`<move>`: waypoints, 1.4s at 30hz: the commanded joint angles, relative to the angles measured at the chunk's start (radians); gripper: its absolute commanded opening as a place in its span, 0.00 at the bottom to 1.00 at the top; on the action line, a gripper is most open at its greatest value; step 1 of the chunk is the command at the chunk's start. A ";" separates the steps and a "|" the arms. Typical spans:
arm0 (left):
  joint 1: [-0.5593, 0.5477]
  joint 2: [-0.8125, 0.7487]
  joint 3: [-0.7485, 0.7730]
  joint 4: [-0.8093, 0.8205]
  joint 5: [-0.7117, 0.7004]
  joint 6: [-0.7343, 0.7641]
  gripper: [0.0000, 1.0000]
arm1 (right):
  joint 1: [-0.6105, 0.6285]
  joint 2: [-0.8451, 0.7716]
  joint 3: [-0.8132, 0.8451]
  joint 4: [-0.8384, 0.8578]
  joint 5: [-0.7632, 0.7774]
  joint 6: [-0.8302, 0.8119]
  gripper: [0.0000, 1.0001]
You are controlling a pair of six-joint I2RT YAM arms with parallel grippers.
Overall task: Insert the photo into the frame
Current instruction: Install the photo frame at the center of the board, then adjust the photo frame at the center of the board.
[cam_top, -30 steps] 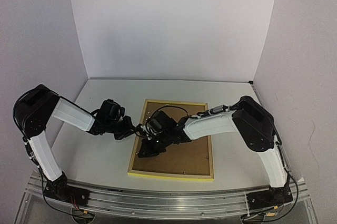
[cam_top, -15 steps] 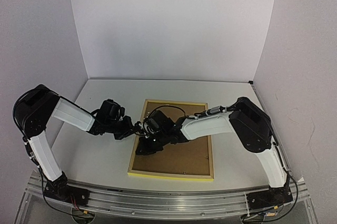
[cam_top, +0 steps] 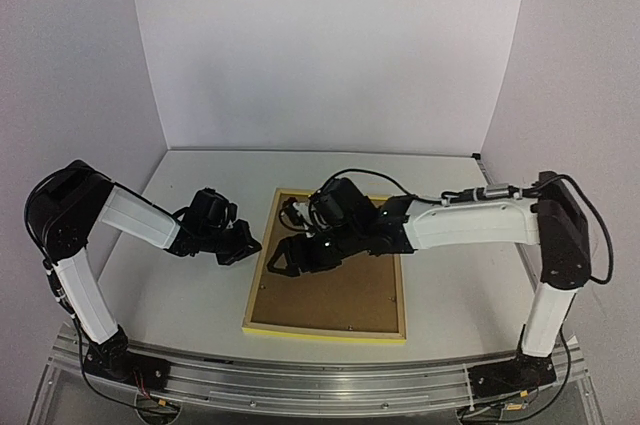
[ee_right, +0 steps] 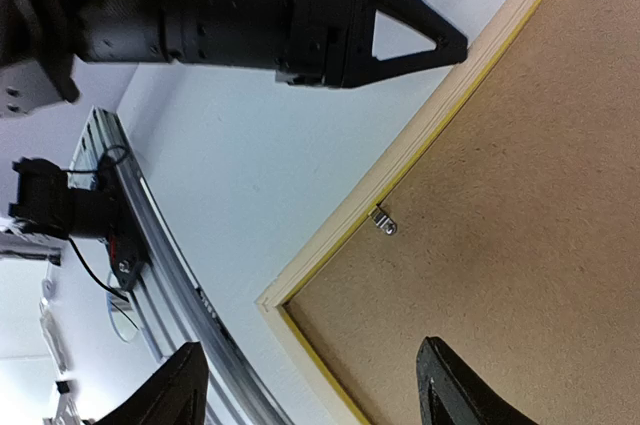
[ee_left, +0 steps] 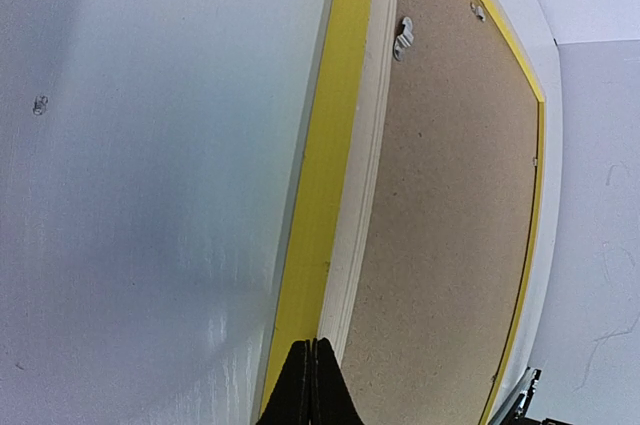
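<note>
The frame [cam_top: 326, 328] lies flat in the middle of the table, back side up, thin yellow edges around a brown backing board [cam_top: 340, 290]. The photo is hidden. My left gripper [cam_top: 250, 243] is shut with nothing in it, its tips [ee_left: 309, 345] right at the frame's left yellow edge [ee_left: 325, 165]. My right gripper [cam_top: 285, 258] hovers open over the frame's left part, nothing between its fingers [ee_right: 445, 385]. In the right wrist view the frame's near-left corner [ee_right: 270, 300] lies between the spread fingers, and the left gripper [ee_right: 400, 40] points at the frame's edge.
Small metal tabs [ee_right: 383, 222] [ee_left: 403, 37] sit along the frame's inner edge over the backing board [ee_right: 520, 175]. An aluminium rail [cam_top: 300, 380] runs along the near table edge. White walls enclose the back and sides.
My right gripper has opened and lifted off the frame's left edge, shifting back and right; its arm has stretched out with the elbow swung right. The left arm has not moved.
</note>
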 commanded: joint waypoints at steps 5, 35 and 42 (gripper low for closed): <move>-0.017 0.064 -0.034 -0.245 -0.023 -0.007 0.00 | -0.093 -0.370 -0.275 -0.275 0.422 0.188 0.79; -0.022 -0.001 -0.101 -0.226 0.021 -0.005 0.00 | -0.405 -0.088 -0.347 -0.213 0.290 0.029 0.09; -0.080 -0.087 -0.207 -0.247 0.058 -0.010 0.03 | -0.422 0.028 -0.169 -0.208 0.177 -0.420 0.01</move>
